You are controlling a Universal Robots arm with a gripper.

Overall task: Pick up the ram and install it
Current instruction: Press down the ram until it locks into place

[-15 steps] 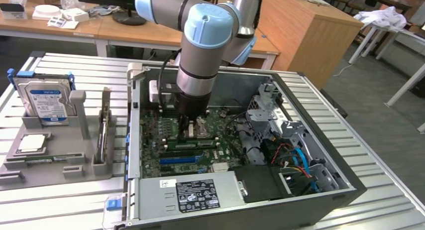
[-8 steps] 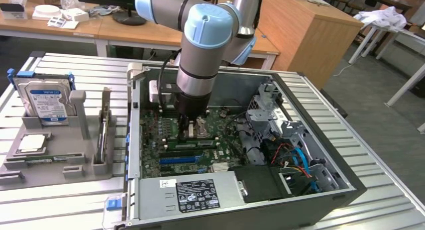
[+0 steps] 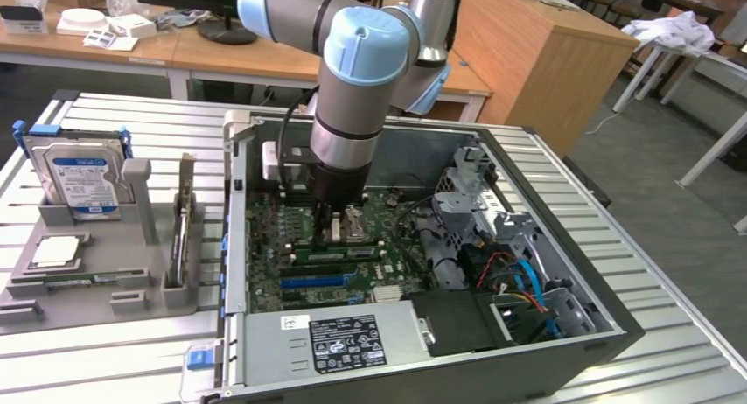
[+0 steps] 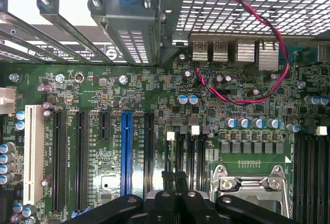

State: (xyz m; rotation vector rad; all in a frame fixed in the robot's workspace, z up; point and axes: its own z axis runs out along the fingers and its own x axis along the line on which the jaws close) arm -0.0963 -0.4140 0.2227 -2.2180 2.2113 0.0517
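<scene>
The gripper (image 3: 334,213) is lowered inside the open case (image 3: 561,247), just above the motherboard (image 4: 154,105) beside the CPU socket (image 4: 250,182). Its fingers (image 4: 175,182) are pressed together, nothing seen between. The ram (image 3: 73,282) is seen standing in a motherboard slot, under the gripper.

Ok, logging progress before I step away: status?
Gripper low inside case, over motherboard by processor socket. Ram looks to stand in motherboard slot, below gripper. Red-black cable loops nearby, clear of it.
</scene>
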